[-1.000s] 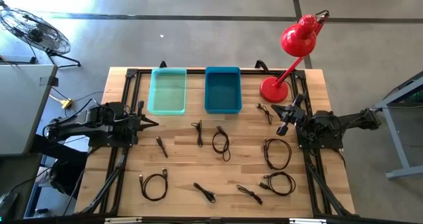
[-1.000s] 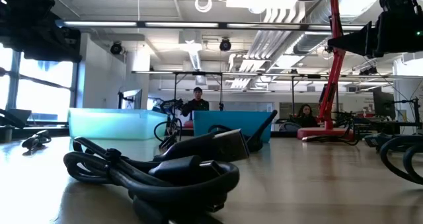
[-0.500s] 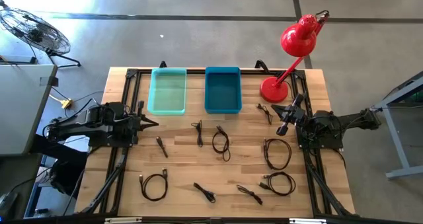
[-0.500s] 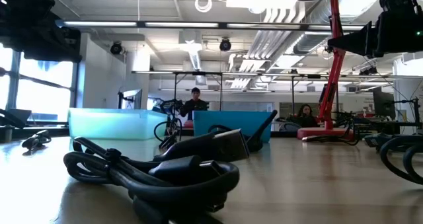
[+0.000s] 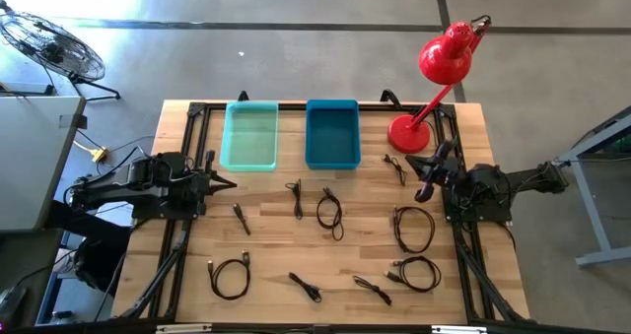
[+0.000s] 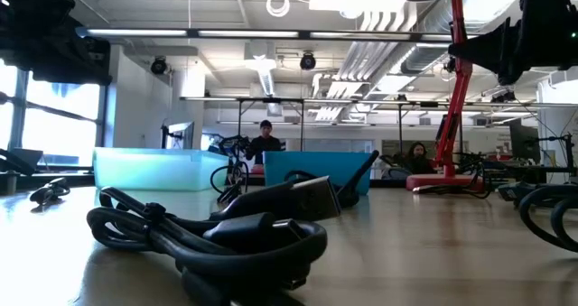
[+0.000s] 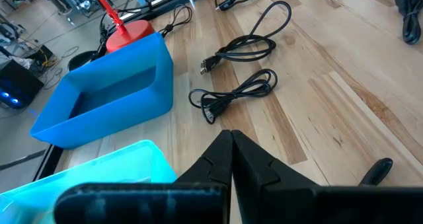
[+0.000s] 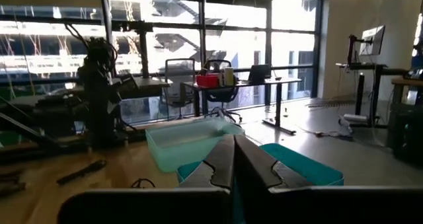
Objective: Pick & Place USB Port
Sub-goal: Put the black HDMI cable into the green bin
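Left gripper [image 5: 229, 184] pressed shut, empty, at table's 9 o'clock edge. Right gripper [image 5: 427, 167] closed, empty, raised at 3 o'clock near red lamp [image 5: 431, 86]. USB cables [image 5: 329, 212] scattered mid-table toward 6 o'clock; teal bin [image 5: 250, 135] and blue bin [image 5: 331, 133] at 12 o'clock.

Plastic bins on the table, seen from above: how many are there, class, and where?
2, side by side at the table's far edge: a light teal bin on the left, a blue bin on the right. None appears hidden.
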Tool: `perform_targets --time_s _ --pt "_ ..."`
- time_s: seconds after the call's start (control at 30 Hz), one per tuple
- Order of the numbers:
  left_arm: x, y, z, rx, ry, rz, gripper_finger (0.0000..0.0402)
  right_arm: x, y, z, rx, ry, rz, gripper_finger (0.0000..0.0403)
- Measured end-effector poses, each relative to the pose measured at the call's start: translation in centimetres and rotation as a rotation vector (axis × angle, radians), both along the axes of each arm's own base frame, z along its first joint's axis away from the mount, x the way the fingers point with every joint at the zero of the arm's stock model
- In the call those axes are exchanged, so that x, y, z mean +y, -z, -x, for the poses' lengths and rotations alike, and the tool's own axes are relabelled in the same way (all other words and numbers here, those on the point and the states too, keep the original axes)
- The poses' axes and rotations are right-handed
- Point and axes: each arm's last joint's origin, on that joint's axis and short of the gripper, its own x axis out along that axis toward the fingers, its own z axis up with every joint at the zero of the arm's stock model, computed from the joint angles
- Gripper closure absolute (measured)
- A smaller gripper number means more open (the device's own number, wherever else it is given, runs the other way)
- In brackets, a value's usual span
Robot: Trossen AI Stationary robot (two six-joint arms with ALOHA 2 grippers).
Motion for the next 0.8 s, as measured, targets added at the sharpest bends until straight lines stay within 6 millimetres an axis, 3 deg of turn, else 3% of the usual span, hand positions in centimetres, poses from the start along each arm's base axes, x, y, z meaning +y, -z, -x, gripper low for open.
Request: perform_targets --time_s 0.6,0.8 --pt "0.6 -0.3 0.0 -0.011 -0.166 -0.129 0.04 0.1 -0.2 0.0 -0.057 -0.052 -0.075 0.0401" --pt "0.5 -1.1 -0.3 -0.123 -0.176 0.001 0.04 0.1 -0.2 0.0 -0.086 -0.064 -0.136 0.0401"
